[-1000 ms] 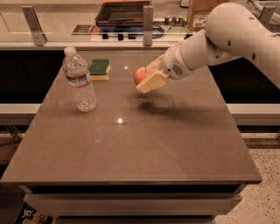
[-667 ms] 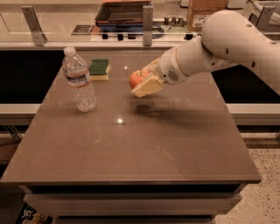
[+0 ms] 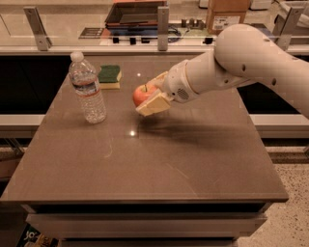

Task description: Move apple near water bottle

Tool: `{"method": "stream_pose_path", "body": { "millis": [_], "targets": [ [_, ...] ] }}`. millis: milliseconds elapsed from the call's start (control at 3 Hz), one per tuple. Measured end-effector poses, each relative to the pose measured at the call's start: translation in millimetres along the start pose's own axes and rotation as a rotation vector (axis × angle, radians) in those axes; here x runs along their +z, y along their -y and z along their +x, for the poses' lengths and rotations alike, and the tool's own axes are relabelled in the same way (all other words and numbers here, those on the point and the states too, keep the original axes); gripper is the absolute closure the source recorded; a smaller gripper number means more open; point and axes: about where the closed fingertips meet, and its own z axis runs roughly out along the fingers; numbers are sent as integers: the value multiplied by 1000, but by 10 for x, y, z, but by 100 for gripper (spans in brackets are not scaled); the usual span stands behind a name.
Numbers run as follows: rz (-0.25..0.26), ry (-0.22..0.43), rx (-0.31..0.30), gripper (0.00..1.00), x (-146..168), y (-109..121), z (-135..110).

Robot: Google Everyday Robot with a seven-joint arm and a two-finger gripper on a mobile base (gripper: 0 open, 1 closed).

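The red-orange apple (image 3: pixel 142 94) is held in my gripper (image 3: pixel 150 96), a little above the brown table (image 3: pixel 145 164), near its back middle. The gripper's cream fingers (image 3: pixel 153 104) are shut around the apple from its right side. The clear ribbed water bottle (image 3: pixel 87 89) with a white cap stands upright at the table's back left, about a hand's width left of the apple. My white arm reaches in from the upper right.
A green-and-yellow sponge (image 3: pixel 110 76) lies at the table's back edge, between bottle and apple. Behind the table runs a counter with metal posts (image 3: pixel 163 21), a dark tray (image 3: pixel 135 13) and a cardboard box (image 3: pixel 227 14). Speckled floor lies at the right.
My gripper has carried the apple leftward toward the water bottle. The bottle and sponge have not moved.
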Motion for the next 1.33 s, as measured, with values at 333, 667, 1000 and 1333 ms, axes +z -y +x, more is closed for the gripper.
{"method": "stream_pose_path", "body": {
  "millis": [333,667,1000,1333],
  "targets": [
    [-24,12,6,100,77,-132,-10],
    [-51,24,7,100,182,-254,-27],
    [-74,36,0,100,298,-343,-31],
    [-87,55,-16,100,417,-387,-19]
  ]
}}
